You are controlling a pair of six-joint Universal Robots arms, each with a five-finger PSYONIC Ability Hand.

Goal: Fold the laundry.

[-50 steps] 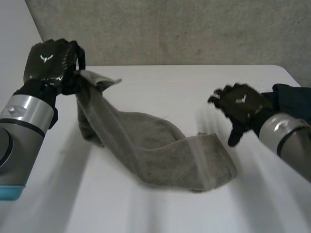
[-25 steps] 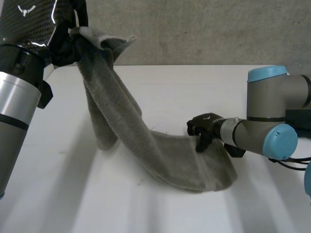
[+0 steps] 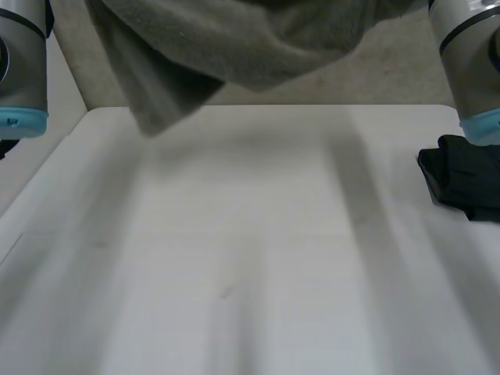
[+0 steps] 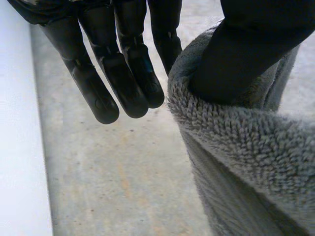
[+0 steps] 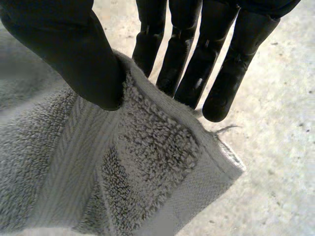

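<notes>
A grey terry towel (image 3: 226,43) hangs high above the white table (image 3: 250,258), stretched between both raised arms, with one end drooping at the left. In the left wrist view my left hand (image 4: 123,64) pinches a towel (image 4: 236,142) edge between its thumb and straight fingers. In the right wrist view my right hand (image 5: 197,54) pinches a towel (image 5: 123,167) corner with a woven band between thumb and fingers. Both forearms, left (image 3: 23,62) and right (image 3: 469,62), rise out of the head view.
A dark folded garment (image 3: 465,183) lies at the table's right edge. A grey wall stands behind the table.
My right hand reached the towel's right end on the table and closed on it. Both arms then rose, lifting the whole towel off the table.
</notes>
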